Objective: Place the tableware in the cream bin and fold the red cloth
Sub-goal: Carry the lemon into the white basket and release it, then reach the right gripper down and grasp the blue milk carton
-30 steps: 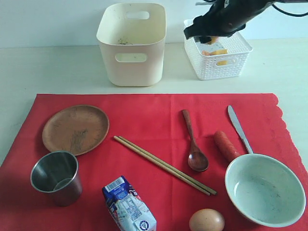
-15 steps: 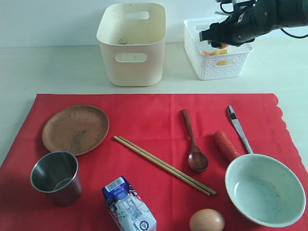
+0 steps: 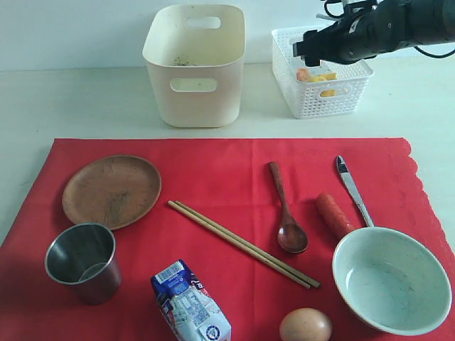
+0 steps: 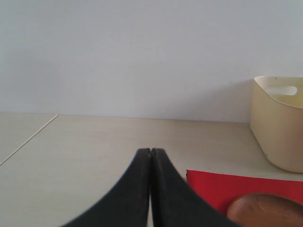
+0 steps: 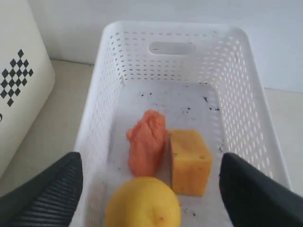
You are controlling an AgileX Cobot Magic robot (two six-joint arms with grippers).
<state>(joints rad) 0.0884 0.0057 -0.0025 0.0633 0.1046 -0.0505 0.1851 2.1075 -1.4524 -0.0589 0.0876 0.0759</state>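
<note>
- White lattice basket (image 5: 246, 94) fills most of the frame; oval handle slot in the far wall, dark specks on the floor.
- 3 items inside, bunched together: yellow lemon (image 5: 142, 203), orange-yellow cheese block (image 5: 189, 161), orange-red lump (image 5: 147, 142) (prob. a carrot piece).
- Lump touches the cheese; the lemon lies against both.
- Right gripper (image 5: 151, 165) over the basket, black fingers (image 5: 52, 189) spread wide, nothing between them.
- Cream bin (image 5: 19, 94) just beside the basket, w/ a black checker mark on its wall.

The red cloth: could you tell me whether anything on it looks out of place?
Yes, two stray foods lie on the red cloth: a milk carton tipped on its side near the steel cup, and an egg nearby.
</note>
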